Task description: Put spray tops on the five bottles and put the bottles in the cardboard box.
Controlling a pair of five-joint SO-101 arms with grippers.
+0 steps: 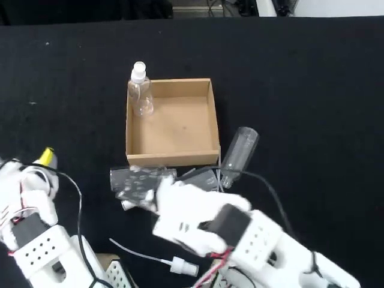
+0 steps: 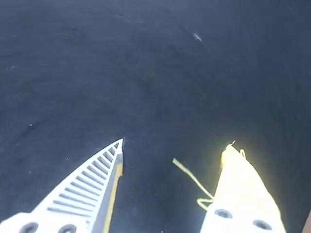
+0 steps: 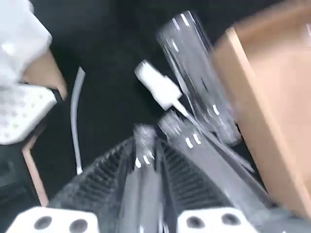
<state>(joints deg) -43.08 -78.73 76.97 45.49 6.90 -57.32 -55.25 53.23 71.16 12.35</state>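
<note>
Nearest the arms, a loose spray top (image 1: 183, 266) lies on the black table (image 1: 312, 90), its tube stretched out, apparently waiting to be fitted. Just beyond, the right gripper (image 3: 146, 145) is just starting to open above the uncapped bottles (image 1: 137, 180) lying against the near wall of the cardboard box (image 1: 172, 158), probably to lift one for capping. The left gripper (image 2: 175, 145) hangs partly open over bare table, holding nothing. At the box's far corner sits one capped bottle (image 1: 140, 90)
</note>
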